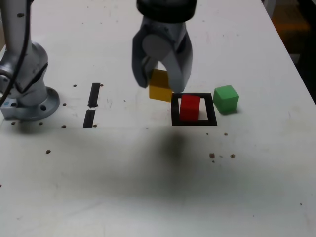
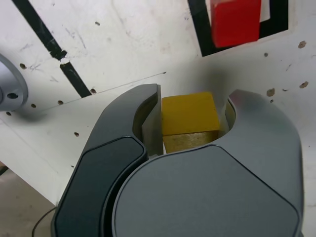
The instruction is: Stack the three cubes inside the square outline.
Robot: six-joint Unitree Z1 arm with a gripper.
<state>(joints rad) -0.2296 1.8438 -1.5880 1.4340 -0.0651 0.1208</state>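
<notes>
1. The gripper (image 1: 162, 81) is closed tight on the yellow cube (image 1: 160, 86). One finger presses on each side of it, so it cannot slip out. The wrist view shows the same thing: the yellow cube (image 2: 190, 121) sits snug between the two dark fingers.

2. The yellow cube hangs in the air, off the table (image 1: 148, 187). It looks high enough to go over another cube without knocking it.

3. The red cube (image 1: 189, 107) stands inside the square outline (image 1: 175, 109). It is the bottom of the tower, so it looks done.

4. In the exterior view the yellow cube is just to the left of the red cube and not yet over it. I think the next job is to move it across and set it down flat on the red one.

5. The green cube (image 1: 226, 98) waits on the table just outside the outline, on the exterior view's right. It probably goes on last.

6. Two short black bars (image 1: 92, 104) and the arm's base (image 1: 27, 94) are well apart on the exterior view's left. They play no part here.
</notes>
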